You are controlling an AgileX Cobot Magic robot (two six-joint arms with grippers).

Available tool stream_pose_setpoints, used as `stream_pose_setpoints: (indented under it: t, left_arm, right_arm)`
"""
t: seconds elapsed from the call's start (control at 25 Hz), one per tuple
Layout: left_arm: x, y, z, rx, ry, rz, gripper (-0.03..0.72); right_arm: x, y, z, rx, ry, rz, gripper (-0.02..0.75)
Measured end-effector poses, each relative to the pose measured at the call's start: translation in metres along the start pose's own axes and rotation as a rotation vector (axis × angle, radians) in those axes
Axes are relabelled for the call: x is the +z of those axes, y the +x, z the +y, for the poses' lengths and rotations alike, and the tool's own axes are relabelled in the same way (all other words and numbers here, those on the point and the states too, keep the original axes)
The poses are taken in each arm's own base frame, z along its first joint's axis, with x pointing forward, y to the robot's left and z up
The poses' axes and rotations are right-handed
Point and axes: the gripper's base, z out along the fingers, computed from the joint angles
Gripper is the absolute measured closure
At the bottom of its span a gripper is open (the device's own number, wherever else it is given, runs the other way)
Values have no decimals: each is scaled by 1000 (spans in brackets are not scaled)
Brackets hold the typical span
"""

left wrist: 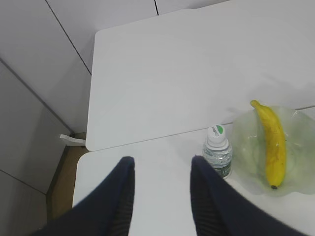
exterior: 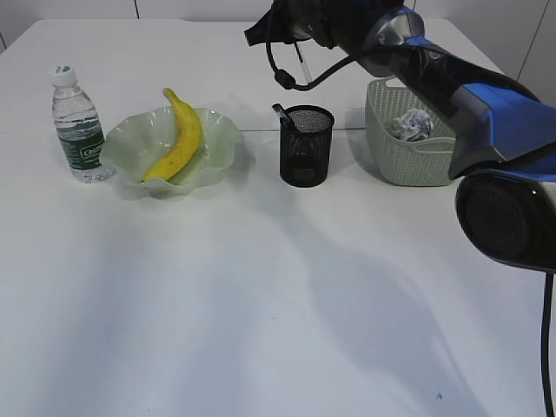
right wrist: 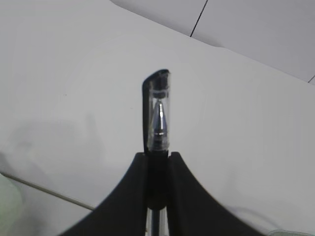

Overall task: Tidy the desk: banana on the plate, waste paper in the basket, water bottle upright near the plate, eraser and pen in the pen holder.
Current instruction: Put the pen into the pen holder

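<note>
The clear ribbed water bottle (exterior: pixel 78 126) is standing upright beside the ruffled glassy plate (exterior: pixel 221 130) cradling the curved banana (exterior: pixel 180 137). My left gripper (left wrist: pixel 160 169) is hanging parted, empty; my right gripper (right wrist: pixel 158 157) is pinching a clear-capped pen (right wrist: pixel 158 118) (above the desk (exterior: pixel 261 304)).

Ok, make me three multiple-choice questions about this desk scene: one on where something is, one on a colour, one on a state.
1. Where is the banana?
A. on the plate
B. in the basket
C. on the bare desk

2. What colour is the pen holder?
A. white
B. black
C. green

3. How is the water bottle?
A. lying down
B. uncapped
C. upright

Answers: 1 A, it lies across the wavy green dish. 2 B, the mesh cup is black. 3 C, it stands cap-up beside the plate.
</note>
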Motion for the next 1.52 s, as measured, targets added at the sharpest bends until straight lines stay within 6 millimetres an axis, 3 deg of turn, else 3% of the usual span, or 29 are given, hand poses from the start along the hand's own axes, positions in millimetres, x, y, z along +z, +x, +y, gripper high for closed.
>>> stream_pose_setpoints:
  t: [0.64, 0.88, 1.12, 1.52]
  left_arm:
    - [6, 0, 0, -1, 0, 2, 428]
    - [9, 1, 0, -1, 1, 6, 428]
    - [10, -1, 1, -1, -2, -6, 428]
    - [27, 1, 1, -3, 4, 17, 428]
  right_arm:
    - [-1, 0, -18, 65, 32, 29, 683]
    - [-21, -21, -39, 90, 62, 6, 683]
    - [-57, -57, -57, 119, 75, -77, 683]
    - [-110, -98, -80, 85, 61, -159, 683]
